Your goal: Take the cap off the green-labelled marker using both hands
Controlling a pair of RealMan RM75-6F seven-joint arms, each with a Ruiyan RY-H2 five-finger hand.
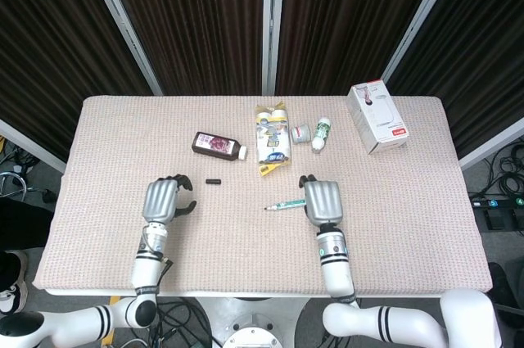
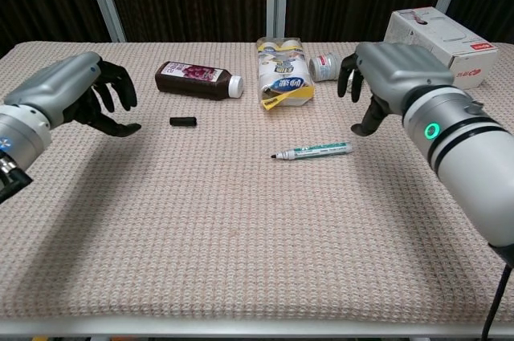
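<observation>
Marker: the green-labelled marker (image 2: pixel 312 150) is lying flat on the desk (image 2: pixel 241 229) near the middle, slightly right, with its dark tip showing at its left end; no cap is sitting on that tip, so the task is looking done or nearly so.
Cap: a small black cap (image 2: pixel 183 122) is lying alone to the left of the marker, well apart from it, just in front of the dark bottle; judging by its place, it is sitting where the left hand would let it go.
Left hand: the left hand (image 2: pixel 84 94) is hovering above the desk at the left, fingers loosely curled and apart, holding nothing.
Right hand: the right hand (image 2: pixel 384 76) is hanging just right of the marker's far end, fingers apart and pointing down, gripping nothing; in the head view (image 1: pixel 322 201) it is partly covering that end.
Count, task things: one marker, one cap, two hands.
Count, others: one dark bottle (image 2: pixel 198 80) lying down, one yellow packet (image 2: pixel 283 76), two small white containers (image 1: pixel 312 133) beside it, one white box (image 2: pixel 438 34) at far right.
</observation>
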